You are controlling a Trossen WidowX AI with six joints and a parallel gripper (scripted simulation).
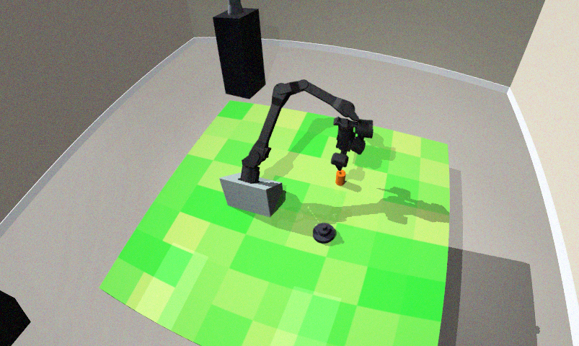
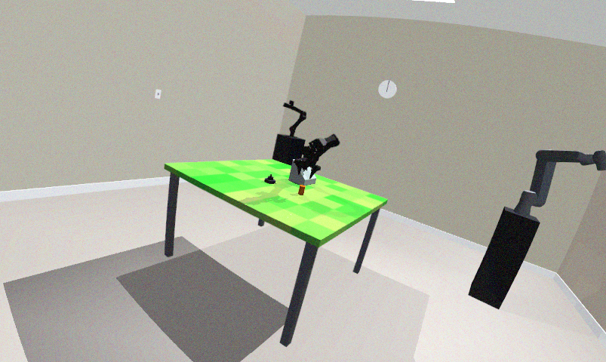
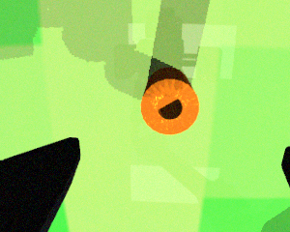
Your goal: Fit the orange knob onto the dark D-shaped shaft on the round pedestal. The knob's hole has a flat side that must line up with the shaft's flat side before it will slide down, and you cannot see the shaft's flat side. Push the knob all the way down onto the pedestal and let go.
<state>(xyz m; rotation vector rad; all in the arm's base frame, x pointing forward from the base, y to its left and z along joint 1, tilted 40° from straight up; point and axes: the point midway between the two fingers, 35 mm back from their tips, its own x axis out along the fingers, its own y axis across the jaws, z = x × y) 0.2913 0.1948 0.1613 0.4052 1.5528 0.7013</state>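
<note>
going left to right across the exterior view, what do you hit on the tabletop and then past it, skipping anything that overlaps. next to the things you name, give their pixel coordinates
dark round pedestal (image 1: pixel 319 236) (image 2: pixel 269 181) → orange knob (image 1: pixel 340 178) (image 2: pixel 301 190) (image 3: pixel 156 116) → black floor stand with an arm on it (image 2: pixel 503 258)

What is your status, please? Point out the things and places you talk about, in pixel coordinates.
Pincer (image 1: pixel 340 168) (image 3: pixel 182 153) open, nothing held. Orange knob (image 1: pixel 340 178) (image 2: pixel 301 190) (image 3: pixel 170 122) upright on table (image 1: pixel 283 274) (image 2: pixel 234 179), off the shaft. No obstruction seen between knob and pedestal (image 1: pixel 324 233) (image 2: pixel 269 180).

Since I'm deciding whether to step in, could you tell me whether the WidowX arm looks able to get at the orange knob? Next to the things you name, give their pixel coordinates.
Probably yes: the open hand (image 1: pixel 339 168) (image 3: pixel 182 153) is above the upright orange knob (image 1: pixel 340 178) (image 2: pixel 301 190) (image 3: pixel 155 116), and I see nothing between them.
</note>
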